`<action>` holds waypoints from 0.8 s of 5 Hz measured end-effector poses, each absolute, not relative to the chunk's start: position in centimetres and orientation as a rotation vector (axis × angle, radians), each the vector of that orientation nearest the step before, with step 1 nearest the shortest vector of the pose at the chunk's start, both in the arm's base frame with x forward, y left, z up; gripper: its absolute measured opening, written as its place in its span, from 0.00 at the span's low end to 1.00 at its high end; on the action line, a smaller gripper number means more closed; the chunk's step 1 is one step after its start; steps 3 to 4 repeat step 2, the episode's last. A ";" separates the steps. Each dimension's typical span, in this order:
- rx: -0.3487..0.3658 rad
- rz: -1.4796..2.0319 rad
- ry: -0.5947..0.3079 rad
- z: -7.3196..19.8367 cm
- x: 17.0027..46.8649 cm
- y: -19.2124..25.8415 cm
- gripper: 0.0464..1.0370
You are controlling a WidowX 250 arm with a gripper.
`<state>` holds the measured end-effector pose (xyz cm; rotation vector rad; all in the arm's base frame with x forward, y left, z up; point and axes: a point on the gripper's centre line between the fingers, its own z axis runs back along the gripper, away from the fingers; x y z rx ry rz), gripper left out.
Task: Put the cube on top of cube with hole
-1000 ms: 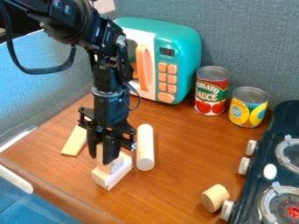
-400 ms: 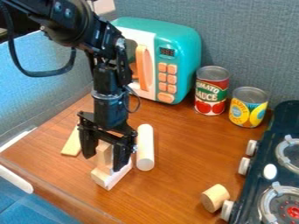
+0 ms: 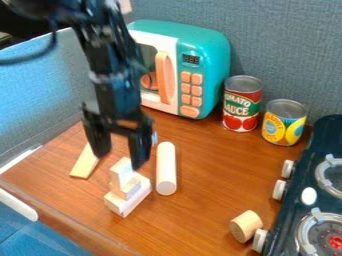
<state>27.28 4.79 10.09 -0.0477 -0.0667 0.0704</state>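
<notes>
So the cube (image 3: pixel 120 172) is sitting on top of the little stack of pale wooden blocks (image 3: pixel 120 204) on the tabletop (image 3: pixel 204 187). Gripper (image 3: pixel 119 157) is wide open with nothing in it, hanging right around the top of the stack. Long wooden cylinder (image 3: pixel 166 167) lies just beside the blocks, toy microwave (image 3: pixel 208 45) further back.

One fixed camera looks down at a slant.

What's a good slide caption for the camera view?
Open gripper above the block stack, cylinder alongside, toy microwave and two cans behind.
</notes>
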 end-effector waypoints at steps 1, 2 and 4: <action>-0.039 0.081 -0.130 12.0 27.0 4.8 0.96; 0.020 0.070 -0.059 11.3 27.1 5.2 0.96; 0.020 0.070 -0.059 11.3 27.1 5.2 0.96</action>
